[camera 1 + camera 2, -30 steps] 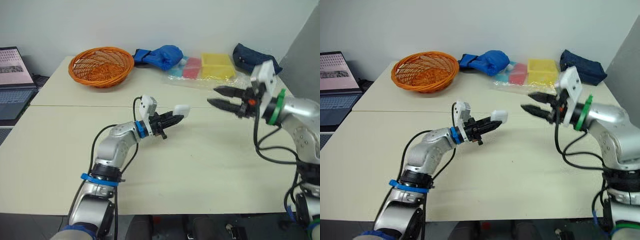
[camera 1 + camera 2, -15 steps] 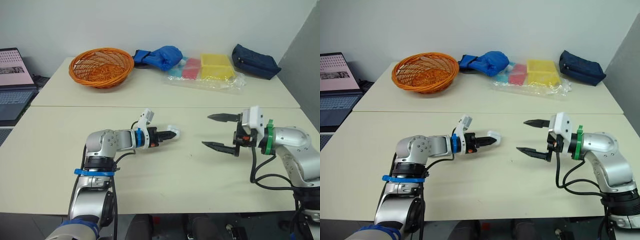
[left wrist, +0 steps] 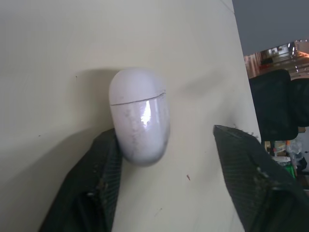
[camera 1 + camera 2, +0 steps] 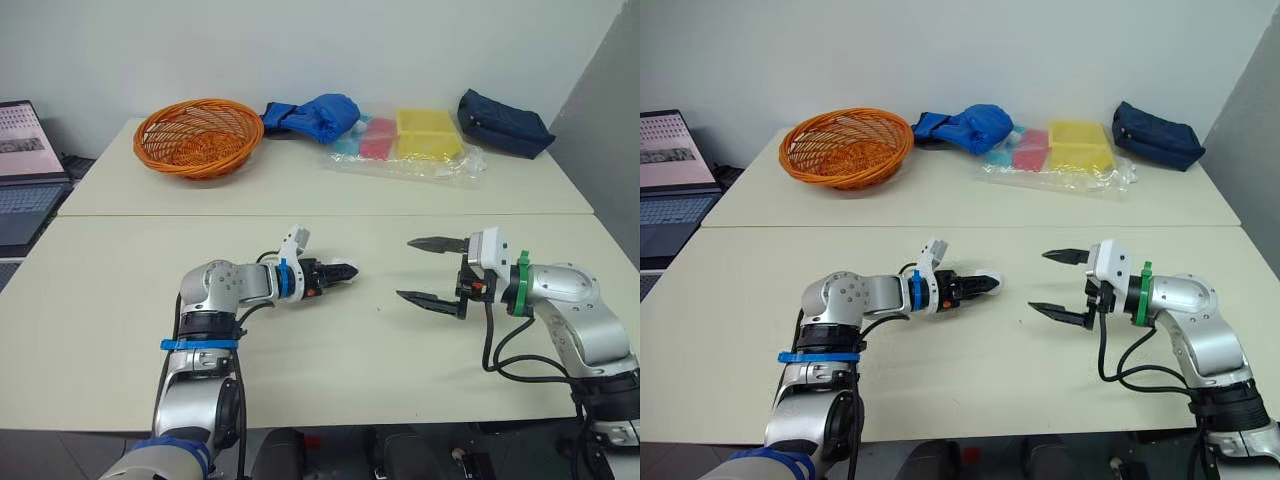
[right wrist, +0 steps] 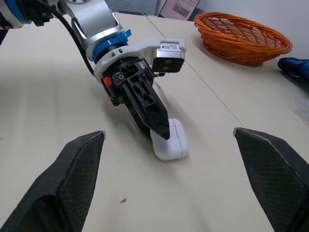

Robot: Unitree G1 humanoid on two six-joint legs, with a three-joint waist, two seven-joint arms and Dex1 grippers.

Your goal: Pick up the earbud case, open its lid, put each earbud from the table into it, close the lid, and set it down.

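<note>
With left gripper (image 3: 166, 139) spread apart round the shut earbud case (image 3: 140, 116), mid-picture, pull straight back without bumping it. Leave the wide-open right gripper (image 4: 405, 268) alone.

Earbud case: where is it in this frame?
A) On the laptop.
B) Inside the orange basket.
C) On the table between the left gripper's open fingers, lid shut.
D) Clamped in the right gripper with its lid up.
C: the earbud case lies on the table, lid shut, inside the open left gripper.
</note>
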